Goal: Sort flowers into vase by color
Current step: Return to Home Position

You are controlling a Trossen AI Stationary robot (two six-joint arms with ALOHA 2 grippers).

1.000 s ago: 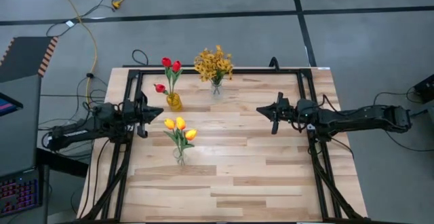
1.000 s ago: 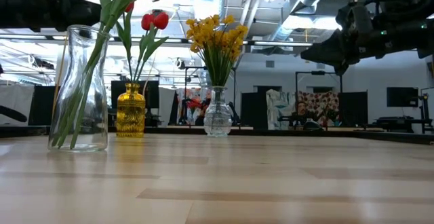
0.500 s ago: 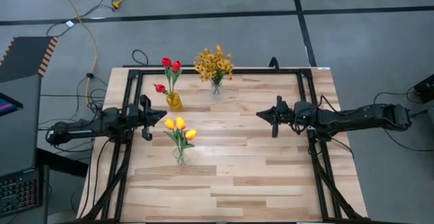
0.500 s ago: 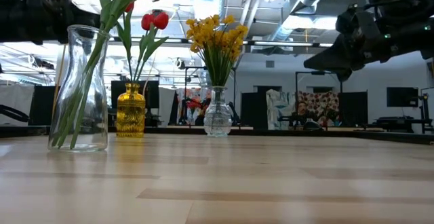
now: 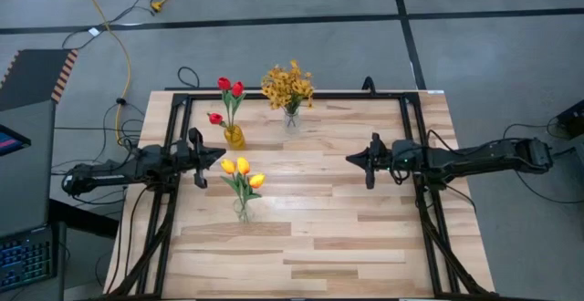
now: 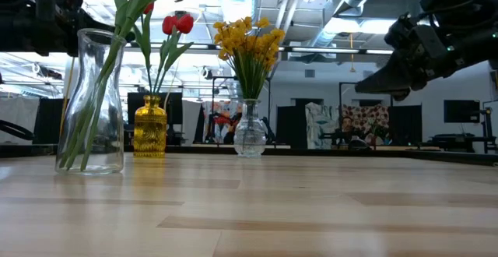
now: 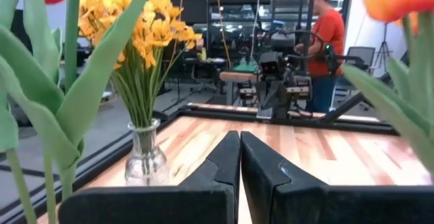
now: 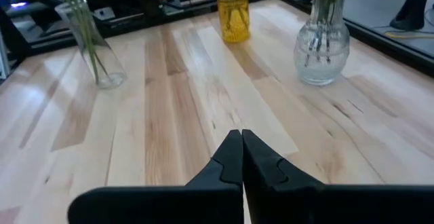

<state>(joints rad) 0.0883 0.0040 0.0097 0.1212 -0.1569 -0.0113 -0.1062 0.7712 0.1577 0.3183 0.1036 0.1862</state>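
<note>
Three vases stand on the wooden table. Red tulips [image 5: 229, 88] sit in an amber vase [image 5: 234, 138]. Mustard-yellow sprays [image 5: 287, 86] fill a round clear vase [image 5: 290, 119]. Yellow-orange tulips [image 5: 241, 170] stand in a tall clear vase [image 5: 242, 211]. My left gripper [image 5: 218, 154] hovers shut between the amber vase and the orange tulips, holding nothing; its wrist view shows the closed fingers [image 7: 240, 142]. My right gripper [image 5: 350, 160] hangs shut and empty over the table's right half, with closed fingers [image 8: 241, 140] pointing toward the vases.
A black metal frame [image 5: 292, 94] runs along the table's far edge and down both sides. Bare wood [image 5: 319, 237] lies between and in front of the arms. A person in a red shirt [image 7: 327, 30] stands in the room beyond the table.
Both grippers have drifted a little toward the table's near edge, staying shut. In the low view the right gripper has also sunk somewhat. The vases and flowers have not moved.
</note>
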